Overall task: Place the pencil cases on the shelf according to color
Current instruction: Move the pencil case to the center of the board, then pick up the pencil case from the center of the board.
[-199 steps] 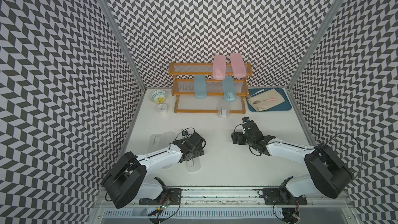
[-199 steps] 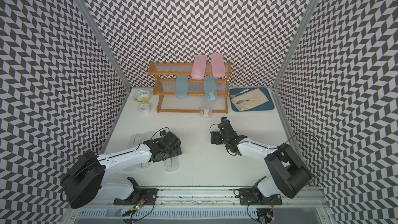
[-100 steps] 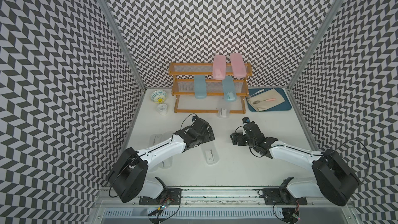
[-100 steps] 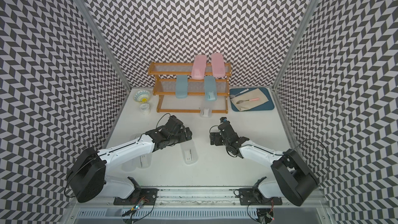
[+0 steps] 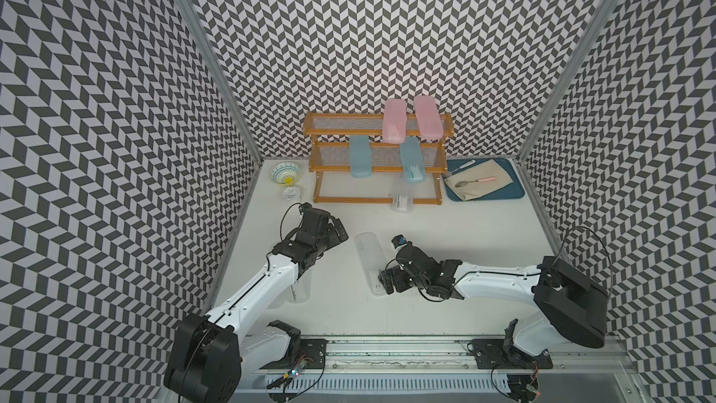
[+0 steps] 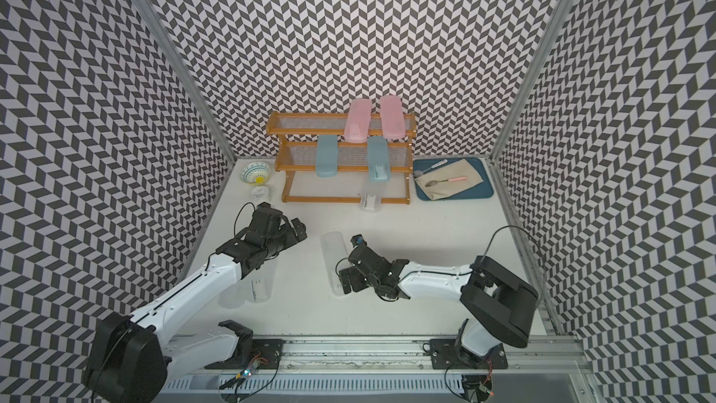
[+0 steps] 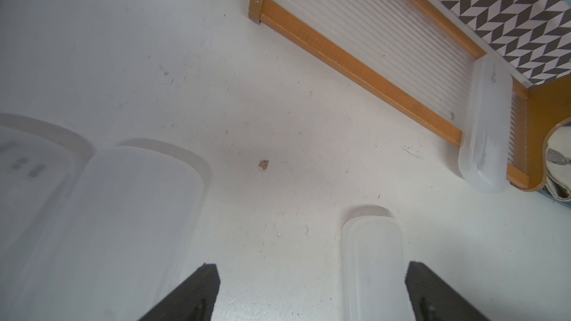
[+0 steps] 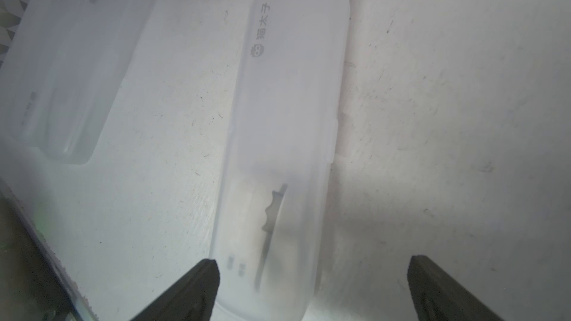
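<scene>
one frosted clear pencil case (image 5: pixel 366 257) has been slid from the left tool (image 5: pixel 336 231) under the right tool (image 5: pixel 387 284), both spread apart, awaiting pickup.

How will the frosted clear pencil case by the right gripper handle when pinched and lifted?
Probably stiff: the frosted clear pencil case looks like a moulded hard shell. Likely light: only a thin dark shape shows through it. Lying flat on the table, it should slide, not roll; smooth walls might slip in the open right gripper.
</scene>
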